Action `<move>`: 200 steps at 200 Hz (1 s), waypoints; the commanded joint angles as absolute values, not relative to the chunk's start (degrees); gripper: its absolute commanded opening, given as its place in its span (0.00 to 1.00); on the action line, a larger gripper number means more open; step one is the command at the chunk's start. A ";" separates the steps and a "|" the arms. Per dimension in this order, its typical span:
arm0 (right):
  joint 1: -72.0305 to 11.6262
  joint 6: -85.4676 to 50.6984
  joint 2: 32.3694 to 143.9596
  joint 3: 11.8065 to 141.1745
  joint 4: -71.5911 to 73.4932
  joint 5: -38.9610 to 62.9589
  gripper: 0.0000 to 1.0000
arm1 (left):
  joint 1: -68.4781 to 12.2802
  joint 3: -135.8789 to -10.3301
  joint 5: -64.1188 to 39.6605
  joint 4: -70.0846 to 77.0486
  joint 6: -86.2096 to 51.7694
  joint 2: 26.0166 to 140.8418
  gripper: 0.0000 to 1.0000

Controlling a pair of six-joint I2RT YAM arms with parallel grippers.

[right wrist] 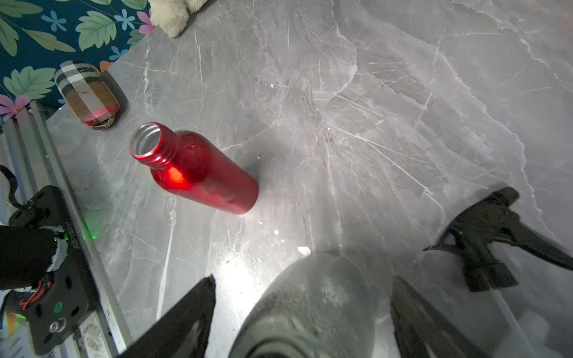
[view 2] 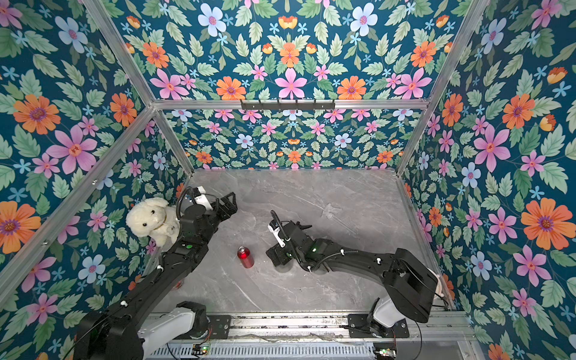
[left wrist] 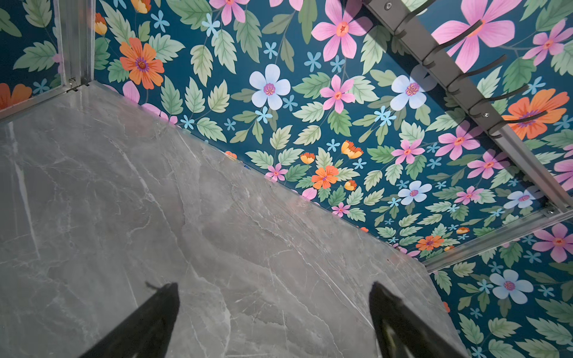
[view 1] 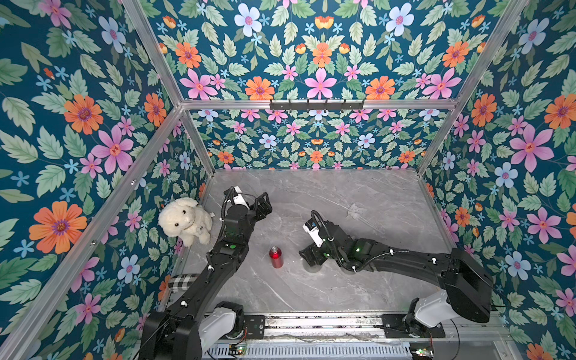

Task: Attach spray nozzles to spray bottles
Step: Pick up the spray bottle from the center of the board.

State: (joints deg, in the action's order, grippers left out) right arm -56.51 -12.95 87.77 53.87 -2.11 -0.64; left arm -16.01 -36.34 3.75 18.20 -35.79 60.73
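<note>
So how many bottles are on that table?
2. A red metal bottle stands uncapped on the marble table, toward its front; a smoky-grey plastic bottle sits beside it, straddled by the open right gripper. Others may be hidden.

On the table [view 1: 343, 193], small bottle [view 1: 276, 257] stands centre; toy dog [view 1: 185, 219] at its ten o'clock, big bottle [right wrist: 310, 297] at three, nozzle [right wrist: 486, 248] just beside that.
</note>
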 commanded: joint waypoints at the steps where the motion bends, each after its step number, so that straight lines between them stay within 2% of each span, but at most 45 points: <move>1: -57.21 -12.84 88.92 53.98 -0.41 -2.10 0.84 | -16.07 -36.74 4.04 18.38 -35.24 60.39 0.97; 69: -57.34 -13.62 88.09 53.96 -2.97 -2.12 0.61 | -17.68 -37.92 1.75 18.68 -34.26 61.40 1.00; 93: -55.80 -14.68 86.19 53.90 -3.96 0.72 0.51 | -19.06 -37.47 -0.51 20.69 -31.93 61.11 0.99; 118: -52.56 -15.14 81.51 54.58 -6.38 5.35 0.43 | -19.16 -35.40 -9.34 26.75 -30.38 60.39 0.99; 171: -41.64 -15.74 68.30 62.06 -20.54 20.09 0.42 | -20.41 -30.63 -40.77 49.24 -32.04 61.32 1.00; 200: -37.25 -15.54 64.69 66.13 -27.58 27.26 0.42 | -22.94 -30.74 -49.28 53.83 -30.70 63.55 1.00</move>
